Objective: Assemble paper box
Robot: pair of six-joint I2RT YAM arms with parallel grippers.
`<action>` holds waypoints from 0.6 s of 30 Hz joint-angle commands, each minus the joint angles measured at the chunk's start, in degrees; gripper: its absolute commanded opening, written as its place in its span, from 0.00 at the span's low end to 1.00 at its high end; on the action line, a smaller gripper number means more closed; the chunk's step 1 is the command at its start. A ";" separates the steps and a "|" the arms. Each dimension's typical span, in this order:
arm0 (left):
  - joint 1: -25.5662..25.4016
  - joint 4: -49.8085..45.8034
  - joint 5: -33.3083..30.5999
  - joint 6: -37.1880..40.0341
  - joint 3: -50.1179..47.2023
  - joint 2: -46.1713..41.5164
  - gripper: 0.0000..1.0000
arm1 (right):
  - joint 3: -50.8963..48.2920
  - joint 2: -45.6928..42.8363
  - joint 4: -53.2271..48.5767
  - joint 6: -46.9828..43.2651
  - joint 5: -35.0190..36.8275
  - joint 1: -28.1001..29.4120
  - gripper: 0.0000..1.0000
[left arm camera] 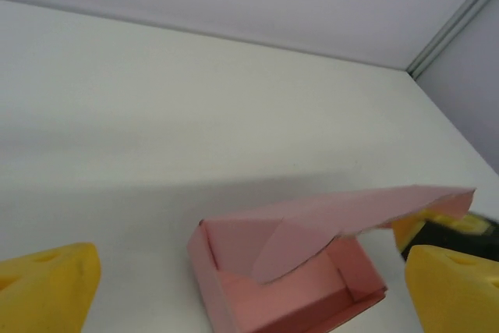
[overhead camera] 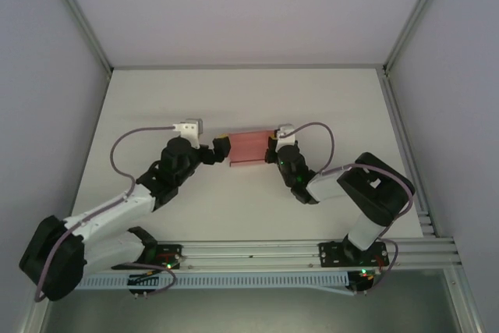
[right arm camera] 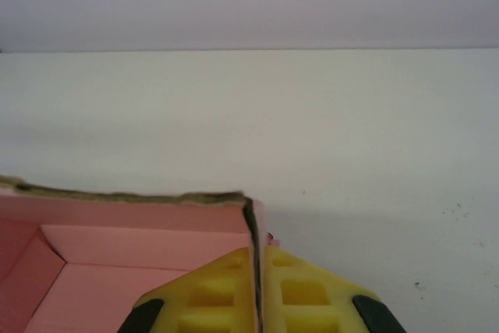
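Top external, one box of thin pale-pink card mid-frame, smooth white worktop, two yellow-padded grippers, left gripper spread apart, right gripper clamped on box wall.

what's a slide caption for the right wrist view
The right claw pinches one wall of the box on the table

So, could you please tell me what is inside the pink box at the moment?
Nothing but its own pink floor and walls shows inside the paper box. A raised flap hangs over the far side, hiding what lies beneath it. The right gripper pinches one wall.
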 commanded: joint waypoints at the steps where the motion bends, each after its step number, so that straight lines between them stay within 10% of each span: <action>1: 2.72 -13.79 -2.05 -8.14 8.19 2.27 1.00 | 0.58 2.52 -10.50 -2.09 4.00 2.68 0.00; 10: 11.84 -1.04 27.91 -15.08 8.85 20.80 1.00 | 0.79 4.10 -13.90 -0.81 9.25 6.61 0.00; 18: 12.91 9.14 32.92 -17.14 8.10 30.06 0.93 | -0.27 5.37 -12.81 -2.02 6.66 6.98 0.00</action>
